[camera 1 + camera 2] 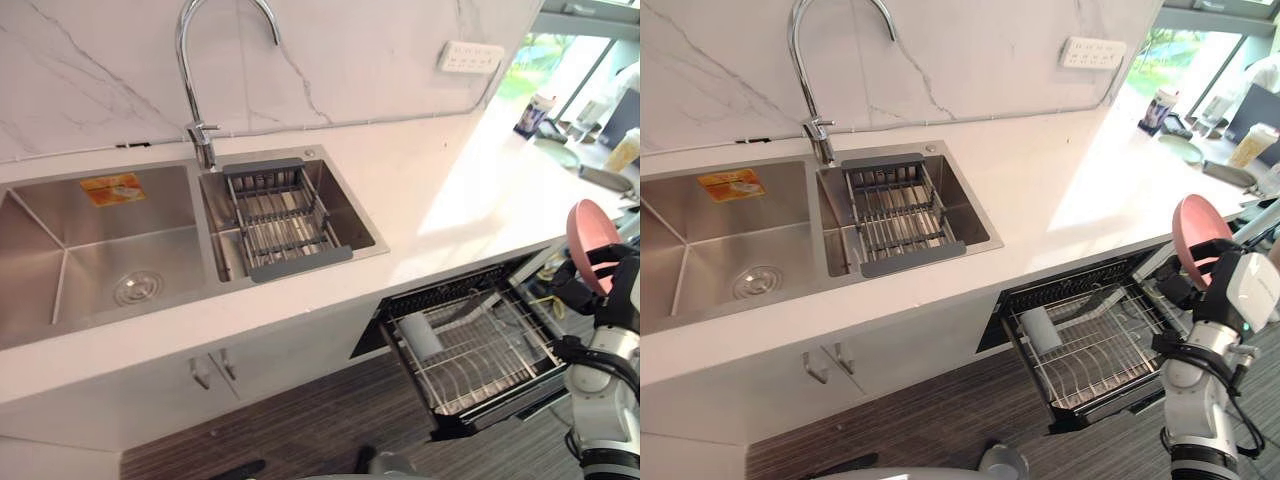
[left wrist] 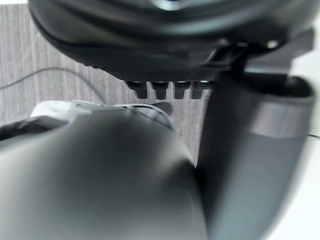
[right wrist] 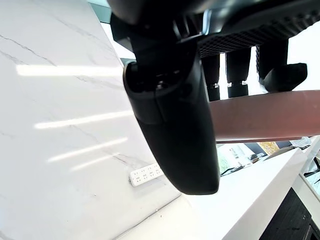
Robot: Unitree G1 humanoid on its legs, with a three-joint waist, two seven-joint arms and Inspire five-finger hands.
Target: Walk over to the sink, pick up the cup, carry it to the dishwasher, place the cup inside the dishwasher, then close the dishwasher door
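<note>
Fingers (image 3: pixel 237 75) of the right hand (image 1: pixel 1218 285) are curled round a pink, round-rimmed plate (image 1: pixel 1193 228), held near the open dishwasher's pulled-out wire rack (image 1: pixel 1090 350). Nothing is held by the relaxed left hand (image 2: pixel 165 35).

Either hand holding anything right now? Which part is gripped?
Yes. The right hand holds the pink plate by its rim, with the fingers curled over one side and the thumb on the other.
</note>
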